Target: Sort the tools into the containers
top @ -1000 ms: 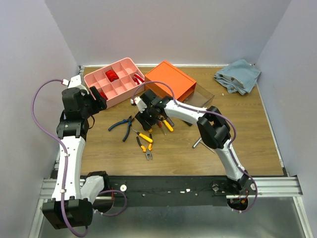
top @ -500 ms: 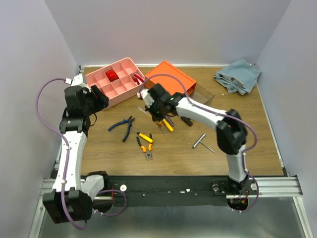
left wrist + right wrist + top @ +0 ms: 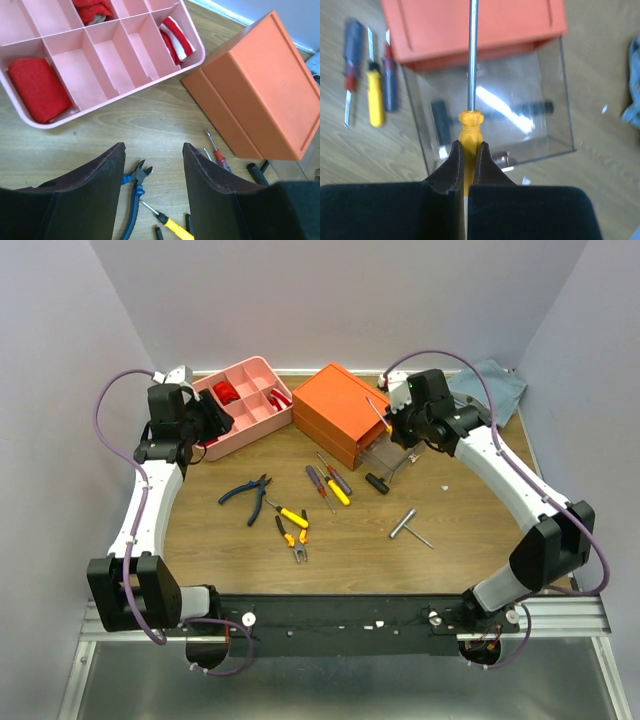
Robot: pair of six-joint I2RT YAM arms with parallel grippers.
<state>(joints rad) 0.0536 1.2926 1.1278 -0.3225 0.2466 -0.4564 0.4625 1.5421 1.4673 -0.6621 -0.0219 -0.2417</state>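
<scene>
Upper right of the overhead view: right gripper [image 3: 466, 150] pinched shut on a yellow-handled screwdriver [image 3: 469, 122], seemingly above the clear drawer [image 3: 555, 90] standing out of the orange box [image 3: 475, 25]. Upper left: left gripper [image 3: 152, 150] agape, holding nothing, near the pink tray [image 3: 107, 57]. Centre of frame: blue-handled pliers [image 3: 248, 495] and orange-handled pliers [image 3: 293, 538] lying loose.

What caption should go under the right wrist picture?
The right claw pinches a yellow screwdriver over the clear drawer of the orange box.
</scene>
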